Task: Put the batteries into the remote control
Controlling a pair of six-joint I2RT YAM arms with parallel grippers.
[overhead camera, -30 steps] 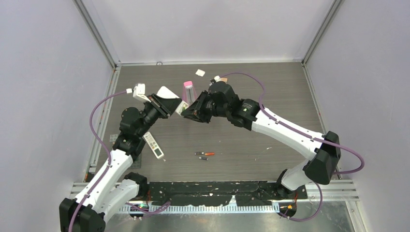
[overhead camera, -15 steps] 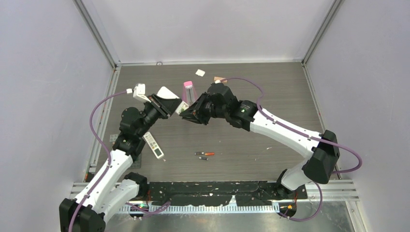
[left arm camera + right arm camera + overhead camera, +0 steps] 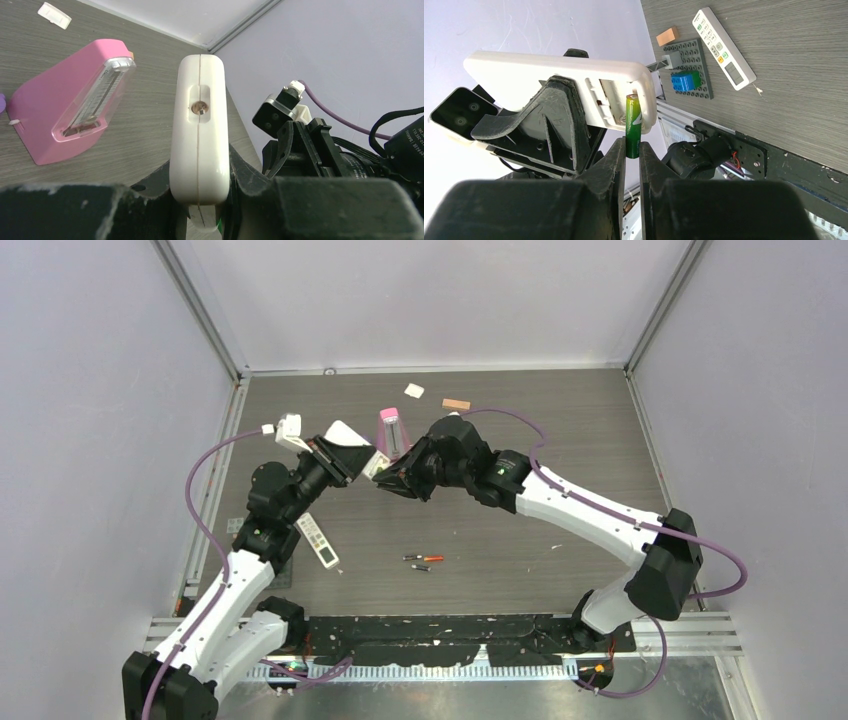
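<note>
Pinching a slim green battery (image 3: 633, 117), the right pincer (image 3: 631, 146) holds it against the white plastic remote (image 3: 549, 65) the left pincer (image 3: 201, 196) grips.

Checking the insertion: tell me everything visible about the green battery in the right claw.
The green battery is a slim glossy cylinder with pale markings. The right claw pinches one end; the other end reaches into the open compartment of the white remote, which the left claw holds. It stands at an angle to the bay, not yet lying flat in it.
</note>
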